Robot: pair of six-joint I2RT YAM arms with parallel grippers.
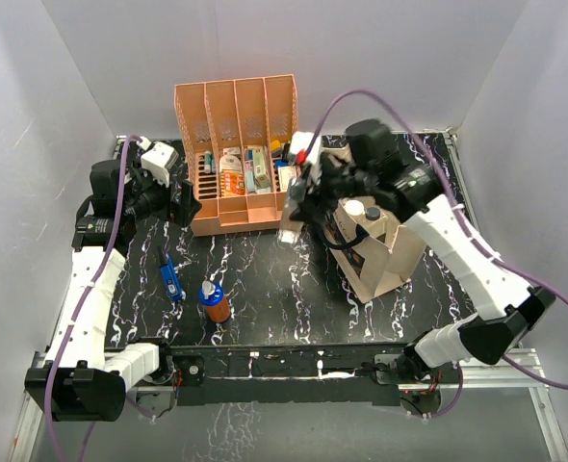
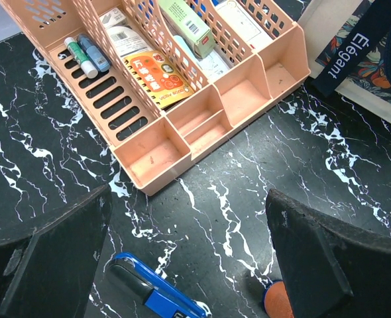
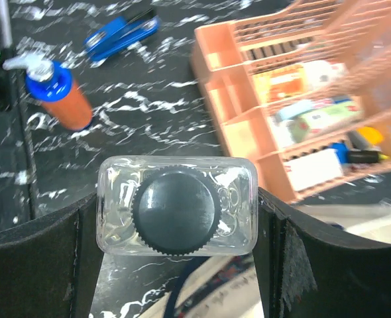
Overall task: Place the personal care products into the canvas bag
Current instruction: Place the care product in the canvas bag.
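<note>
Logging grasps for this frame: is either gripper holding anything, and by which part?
The right gripper clamps the clear square bottle by its opposite side walls. The left gripper holds nothing.

Left arm (image 1: 91, 289) and right arm (image 1: 462, 252) show white shells, black joints, purple cables (image 1: 366, 92), perhaps padded black gripper fingers (image 3: 36, 265).

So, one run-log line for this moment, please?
right gripper: shut on clear square bottle, held beside canvas bag | left gripper: open, empty, near file rack | orange-brown bottle: upright on table
</note>
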